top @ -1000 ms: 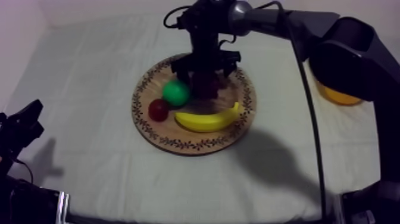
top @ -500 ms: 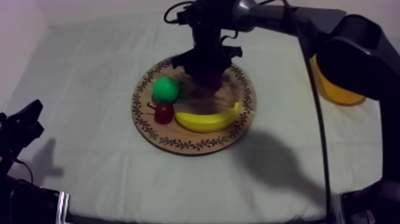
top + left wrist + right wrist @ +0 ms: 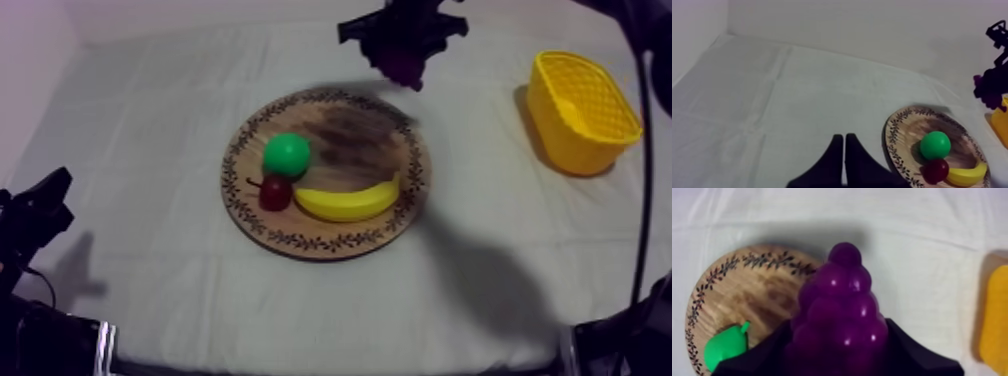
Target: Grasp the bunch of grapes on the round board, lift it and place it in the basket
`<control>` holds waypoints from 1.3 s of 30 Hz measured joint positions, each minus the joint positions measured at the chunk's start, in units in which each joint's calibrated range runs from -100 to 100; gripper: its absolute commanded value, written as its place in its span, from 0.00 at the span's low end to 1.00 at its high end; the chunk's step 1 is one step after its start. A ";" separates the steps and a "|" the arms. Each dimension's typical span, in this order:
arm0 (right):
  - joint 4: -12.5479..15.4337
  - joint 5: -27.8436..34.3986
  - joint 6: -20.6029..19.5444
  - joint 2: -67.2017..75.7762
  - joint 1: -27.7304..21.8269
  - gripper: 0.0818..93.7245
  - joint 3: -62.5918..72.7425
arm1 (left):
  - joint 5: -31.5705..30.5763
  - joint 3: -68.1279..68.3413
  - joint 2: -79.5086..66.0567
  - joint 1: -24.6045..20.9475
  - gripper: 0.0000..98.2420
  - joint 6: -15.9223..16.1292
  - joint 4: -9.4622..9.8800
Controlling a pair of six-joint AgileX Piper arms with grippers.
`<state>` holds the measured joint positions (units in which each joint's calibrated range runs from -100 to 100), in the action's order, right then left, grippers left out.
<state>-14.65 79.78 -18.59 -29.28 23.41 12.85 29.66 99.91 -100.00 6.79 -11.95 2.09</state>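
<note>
Right hand [image 3: 404,50] is clamped on the bunch of grapes [image 3: 407,68]. The bunch is up in the air just past the far rim of the wooden board [image 3: 350,135], with open cloth between it and the yellow basket [image 3: 575,150]. So I'd call this the carry leg.

To do it well, I'd hold this height, swing across, and centre the bunch over the basket's opening rather than over its near wall. Only then lower and let go. The grapes stick out well past the fingers, so it's the tip of the bunch that needs to clear the rim, not the hand.

I can't see anything in the path, just bare worktop [image 3: 480,150]. The banana [image 3: 345,203], pear [image 3: 287,155] and small red fruit [image 3: 273,192] sit on the board, well clear. Left hand [image 3: 844,160] is pinched narrow on nothing, off at its own side.
</note>
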 measured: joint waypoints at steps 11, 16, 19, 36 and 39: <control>-3.17 -3.31 2.41 12.45 -5.68 0.29 -9.34 | 0.00 0.00 0.00 0.00 0.00 0.00 0.00; -4.71 -5.39 3.08 16.59 -8.78 0.29 -14.02 | 0.00 0.00 0.00 0.00 0.00 0.04 0.00; -5.15 -6.93 3.62 18.20 -10.93 0.29 -16.35 | 0.00 0.00 0.00 0.00 0.00 0.04 0.00; -6.87 -21.33 8.47 21.51 -24.70 0.29 -25.28 | 0.00 0.00 0.00 0.00 0.00 0.04 0.00; -6.59 -25.05 9.34 21.65 -26.78 0.29 -27.07 | 0.00 0.00 0.00 0.00 0.00 0.04 0.00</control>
<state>-21.24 54.73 -9.25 -7.63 -3.37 -14.23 29.66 99.91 -100.00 6.79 -11.90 2.09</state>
